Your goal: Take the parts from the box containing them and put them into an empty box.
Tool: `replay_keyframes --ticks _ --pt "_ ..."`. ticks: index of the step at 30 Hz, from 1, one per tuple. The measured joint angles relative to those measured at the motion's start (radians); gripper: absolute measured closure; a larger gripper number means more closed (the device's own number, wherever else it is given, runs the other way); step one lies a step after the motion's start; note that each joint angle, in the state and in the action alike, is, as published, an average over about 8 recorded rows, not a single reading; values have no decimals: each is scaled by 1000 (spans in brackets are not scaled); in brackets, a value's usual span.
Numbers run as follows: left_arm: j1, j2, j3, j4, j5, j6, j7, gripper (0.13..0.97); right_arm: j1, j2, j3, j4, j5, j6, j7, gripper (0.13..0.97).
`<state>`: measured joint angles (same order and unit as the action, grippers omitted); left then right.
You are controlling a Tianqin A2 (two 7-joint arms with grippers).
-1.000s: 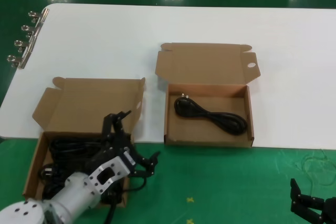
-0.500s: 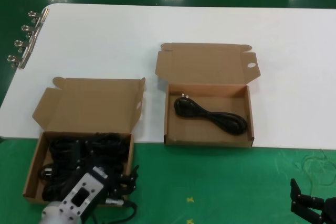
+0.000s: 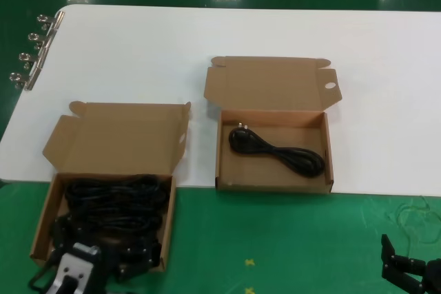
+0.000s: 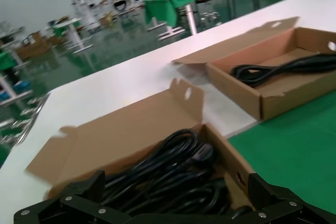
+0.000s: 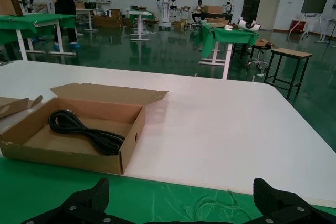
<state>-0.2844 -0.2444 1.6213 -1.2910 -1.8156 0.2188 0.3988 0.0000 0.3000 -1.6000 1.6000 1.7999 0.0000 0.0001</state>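
- The full box (image 3: 48,218) sits at the worktop's near left, straddling the white top's front edge onto the green mat, lid open toward the back.
- A heap of black cords (image 3: 114,208) fills it; from the left wrist view the cords (image 4: 173,169) lie coiled just beyond the fingertips.
- The second box (image 3: 273,182) stands near the middle of the front edge, a small gap from the full box, lid open, a small oval hole in its right ear.
- One cord (image 3: 275,151) lies inside it, plug toward the back-left corner.
- The left gripper (image 3: 72,273) is low over the full box's near edge, fingers (image 4: 79,203) spread wide, gripping nothing.
- The right gripper (image 3: 406,270) waits at the mat's near right corner, fingers (image 5: 86,203) spread wide and empty.
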Motion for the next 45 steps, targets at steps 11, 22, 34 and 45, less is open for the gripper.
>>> replay_keyframes --ticks 11,22,34,45 --pt "157 -31 -12 -170 9 -121 -219 132 0 0 0 0 0 0 0 129" --pt "247 -48 -19 -269 14 -190 -347 132 0 0 0 0 0 0 0 129" --pt "248 -49 -19 -270 14 -191 -348 132 0 0 0 0 0 0 0 129" --pt "248 -49 -19 -270 14 -191 -348 132 0 0 0 0 0 0 0 129"
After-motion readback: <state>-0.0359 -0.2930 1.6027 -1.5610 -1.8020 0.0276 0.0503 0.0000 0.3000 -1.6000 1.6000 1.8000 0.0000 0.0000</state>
